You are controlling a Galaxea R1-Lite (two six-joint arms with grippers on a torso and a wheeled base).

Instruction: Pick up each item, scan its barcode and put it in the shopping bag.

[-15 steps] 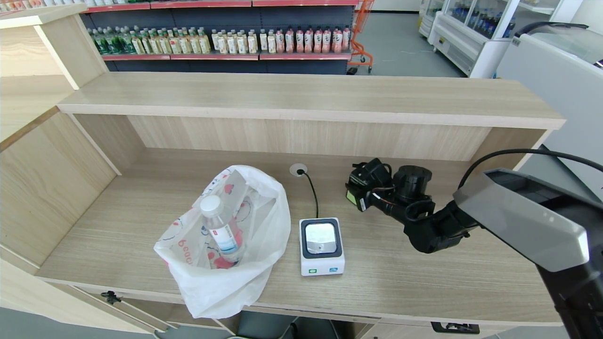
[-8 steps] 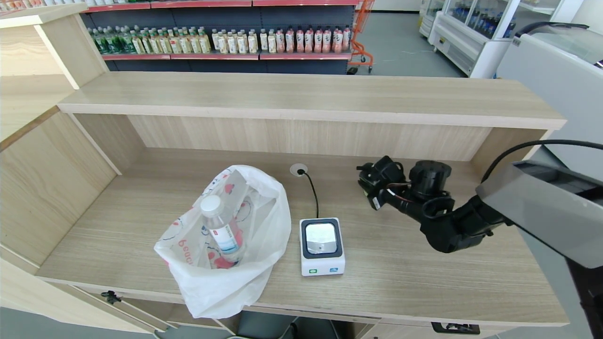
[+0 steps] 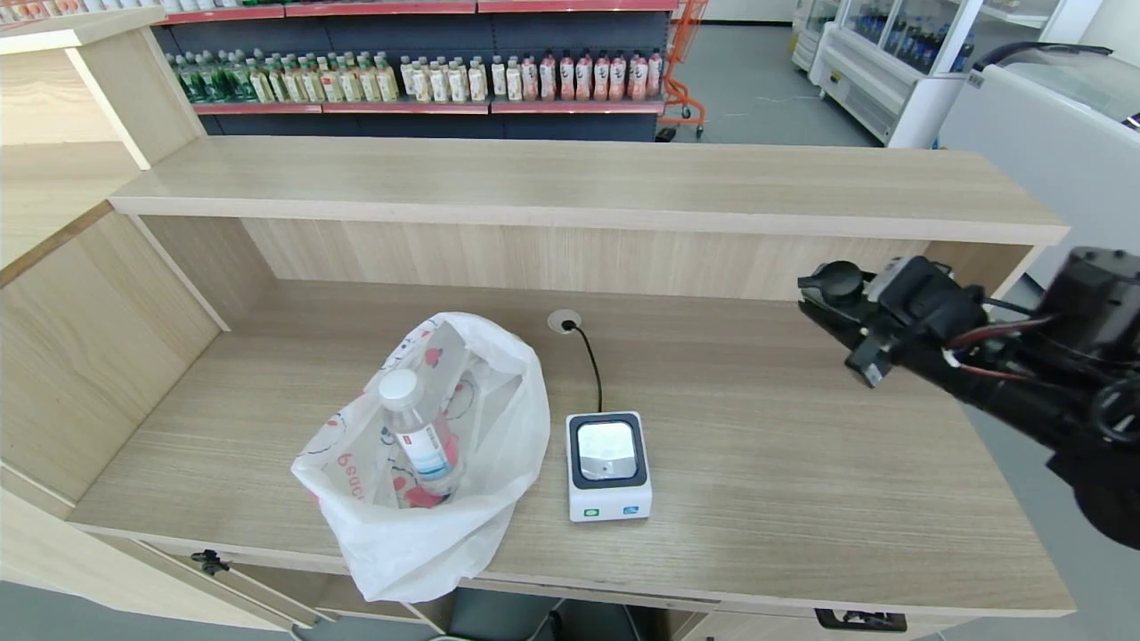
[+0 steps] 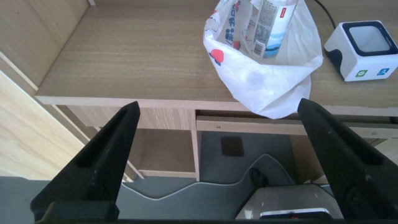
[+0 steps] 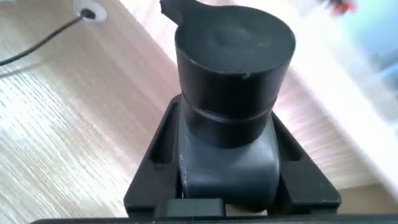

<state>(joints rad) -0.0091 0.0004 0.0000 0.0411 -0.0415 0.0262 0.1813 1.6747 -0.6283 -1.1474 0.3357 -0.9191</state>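
One bottle (image 3: pixel 417 436) stands tilted inside the shopping bag (image 3: pixel 427 543) on the surface (image 3: pixel 757 463), beside the scanner (image 3: pixel 607 465). Left jaws: wide, empty. Right arm (image 3: pixel 971 361): holding a black cylindrical object.

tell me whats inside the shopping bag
A capped clear bottle stands tilted in the shopping bag. Its base and anything beneath or beside it are covered by the bag's plastic folds.
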